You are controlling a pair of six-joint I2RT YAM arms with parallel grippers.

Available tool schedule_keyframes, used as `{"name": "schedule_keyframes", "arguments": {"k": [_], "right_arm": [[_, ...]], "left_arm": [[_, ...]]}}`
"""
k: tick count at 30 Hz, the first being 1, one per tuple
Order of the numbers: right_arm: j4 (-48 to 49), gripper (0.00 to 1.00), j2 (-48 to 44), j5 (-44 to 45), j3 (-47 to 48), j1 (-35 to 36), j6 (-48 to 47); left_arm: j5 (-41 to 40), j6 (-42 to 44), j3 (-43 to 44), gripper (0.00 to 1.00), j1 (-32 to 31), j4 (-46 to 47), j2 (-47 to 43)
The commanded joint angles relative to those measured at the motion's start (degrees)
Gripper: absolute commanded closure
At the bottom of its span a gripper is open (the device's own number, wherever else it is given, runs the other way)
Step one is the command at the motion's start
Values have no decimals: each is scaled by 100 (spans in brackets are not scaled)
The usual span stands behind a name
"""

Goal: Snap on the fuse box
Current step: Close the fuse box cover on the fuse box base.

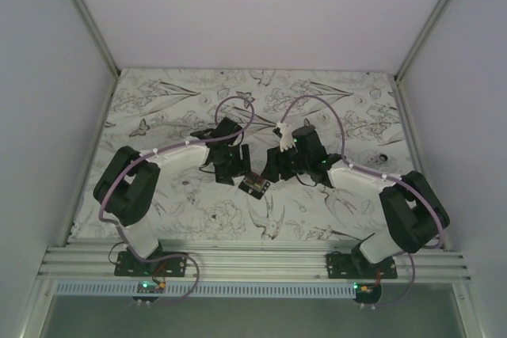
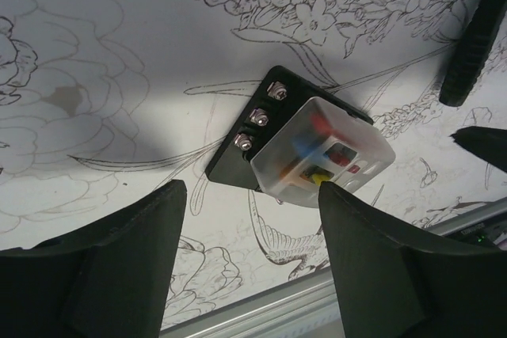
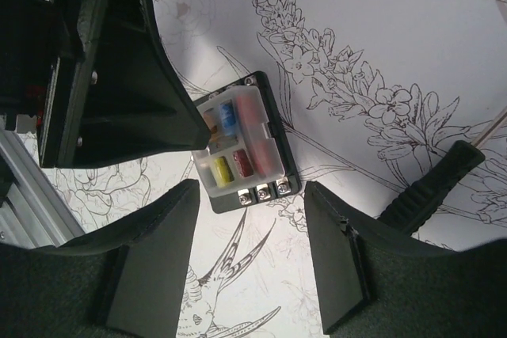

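**A:** Where is the box sitting?

**B:** The small flat black plastic fuse box [image 1: 255, 185] lies on the white table cover [image 1: 158, 100] printed with line-drawn flowers and birds. It is at the centre of the overhead frame, between the two wrists. A cloudy translucent plastic lid [image 2: 325, 152] rests over its red, blue and yellow fuses. A row of three silver screw terminals [image 2: 257, 116] is left bare along one edge.

**A:** Is that lid clipped down?

**B:** I cannot tell. It looks laid on top, so I'd judge the snapping is not yet done.

**A:** And the grippers?

**B:** The left gripper [image 2: 249, 259] has its jaws spread and empty, with the box just past them in the middle of its frame. The right gripper [image 3: 252, 251] is likewise parted, holding nothing, with the box beyond it at centre. In the right wrist view, one of the left arm's fingers [image 3: 135, 100] reaches in from the upper left to the lid's edge. Whether it touches is unclear.

**A:** Why come in from both sides?

**B:** Probably so one arm can steady the base while the other presses the lid until it catches.
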Motion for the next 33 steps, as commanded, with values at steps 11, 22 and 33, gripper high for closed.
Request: {"name": "schedule_keyframes", "arguments": {"k": [11,22,33], "right_arm": [[211,44,611,-214,149,-54,253],[16,58,1226,-622,443,-237,547],[-255,56,584,-702,432,-251,179]], "left_arm": [[153,32,123,41,74,-130,295],[317,76,314,38,65,-135,257],[364,-20,308,42,197,-141,371]]}}
